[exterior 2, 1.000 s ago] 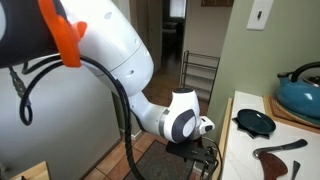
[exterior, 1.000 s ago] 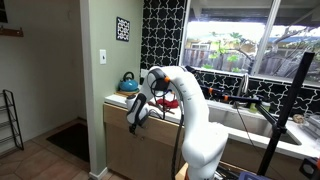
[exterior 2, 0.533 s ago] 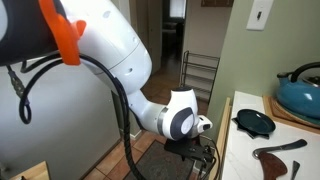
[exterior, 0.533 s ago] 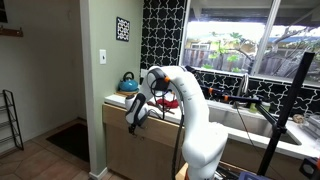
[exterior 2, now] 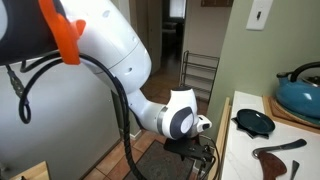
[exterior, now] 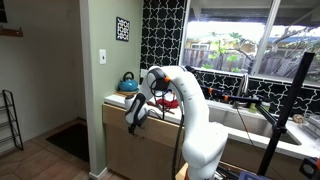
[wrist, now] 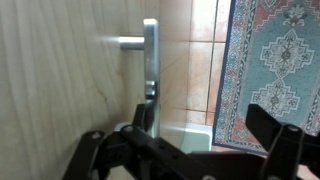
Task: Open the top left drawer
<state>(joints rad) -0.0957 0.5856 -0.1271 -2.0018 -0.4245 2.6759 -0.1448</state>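
Looking past your gripper point(wrist: 188, 142) in the wrist view, you have its fingers spread wide, with the bar handle point(wrist: 150, 70) running down between them and the left one hooked behind it. Just behind it the drawer point(wrist: 60, 90) front sits under the counter point(exterior: 113, 99), standing out just slightly. By my judgement the drawer has just begun to open, so most of the pull remains.

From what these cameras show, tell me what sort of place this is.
Most likely a home kitchen: a blue kettle sits on the counter, a dark pan lies near it, and patterned black tile runs beside the window.
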